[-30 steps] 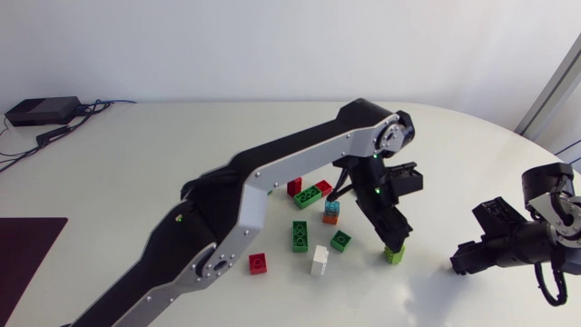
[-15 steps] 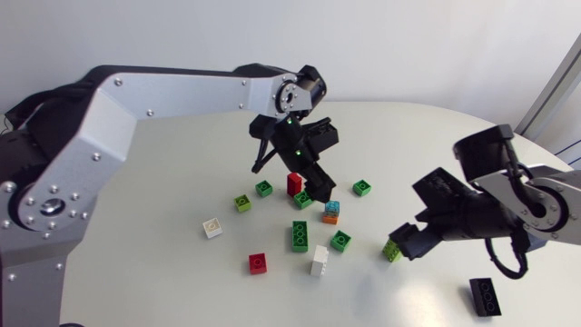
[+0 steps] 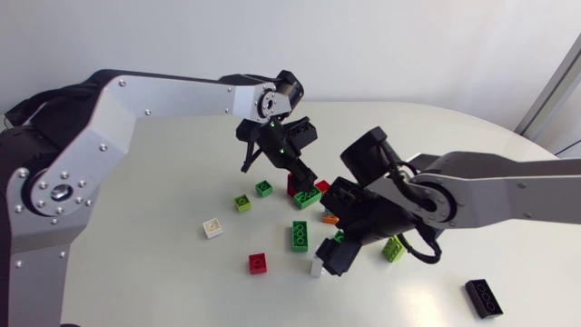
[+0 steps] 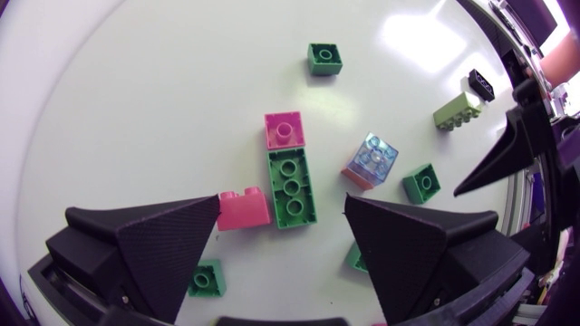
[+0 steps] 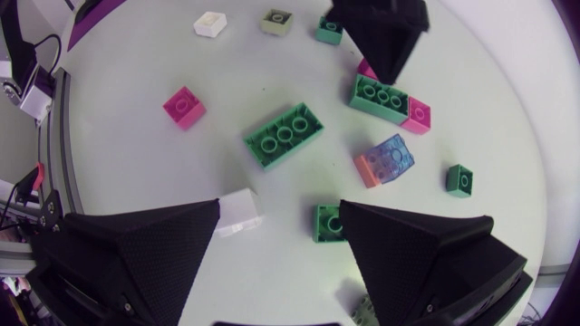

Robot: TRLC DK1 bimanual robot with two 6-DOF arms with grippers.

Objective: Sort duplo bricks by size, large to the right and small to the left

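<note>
I place everything from the long green brick (image 3: 300,235) in the middle of the cluster. My left gripper (image 3: 302,177) hangs just beyond that brick, fingers spread wide and gripping nothing. In its wrist view a second long green brick (image 4: 292,187) lies between the open fingers, with a red brick (image 4: 284,129) touching its far end and the other red brick (image 4: 243,209) against its side.

My right gripper (image 3: 338,259) sits just to the right of the long green brick, on its near side, and is also released and empty. Its wrist view shows a white brick (image 5: 237,213) just beside one fingertip and a small green brick (image 5: 328,224) just beside the other. Neither is pinched from two sides.

A blue-on-orange stack (image 5: 385,161) stands to the right of the long green brick. On its left, a small red brick (image 3: 258,263) lies near, toward the near side, and a small white brick (image 3: 211,228) lies farther out. A lime square brick (image 3: 242,203) and a green square brick (image 3: 263,188) sit left and beyond.

To the right, past my right gripper, is a lime brick (image 3: 393,250). A long black brick (image 3: 482,296) lies well apart, farthest right. Any print on the studs is too small for me to read.
</note>
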